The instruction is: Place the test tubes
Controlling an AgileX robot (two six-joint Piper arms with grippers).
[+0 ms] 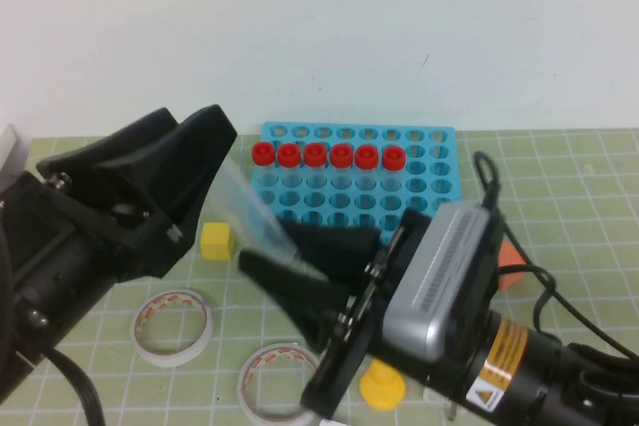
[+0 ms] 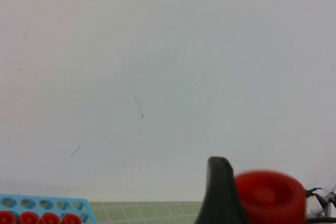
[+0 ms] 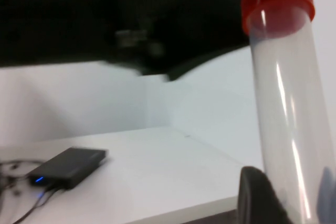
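The left end effector (image 1: 195, 162) hangs raised at the left, close to the red cap (image 2: 270, 198) of a test tube (image 1: 255, 212); whether it is open or closed, I cannot tell. The right end effector (image 1: 300, 261) grips the tube's lower end. This seems to be a handover in the air. Next, the tube must stand upright over a free hole of the blue rack (image 1: 419, 162).
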